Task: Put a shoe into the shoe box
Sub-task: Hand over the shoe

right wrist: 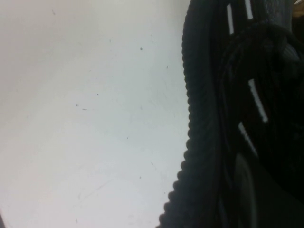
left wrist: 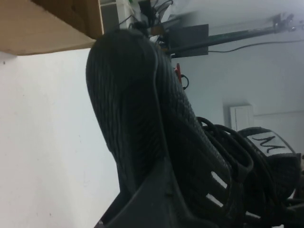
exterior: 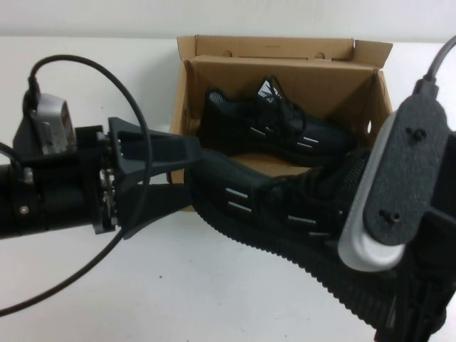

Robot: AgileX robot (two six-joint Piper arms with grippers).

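The brown cardboard shoe box (exterior: 285, 50) stands open at the back centre, lid flap up. One black sneaker (exterior: 271, 125) lies inside it. A second black shoe (exterior: 285, 214) with white dashes hangs in front of the box, toe toward the left and heel toward the lower right. My left gripper (exterior: 191, 171) is open around its toe, one finger (left wrist: 152, 204) against the ribbed sole (left wrist: 137, 109). My right gripper (exterior: 410, 313) is at the heel, mostly hidden behind its wrist housing, and is shut on the shoe (right wrist: 209, 118).
White table (exterior: 178, 285) lies all round. The box's front wall (exterior: 178, 107) stands just behind the held shoe's toe, and the box corner also shows in the left wrist view (left wrist: 42, 23). A black cable (exterior: 135, 107) loops over the left arm.
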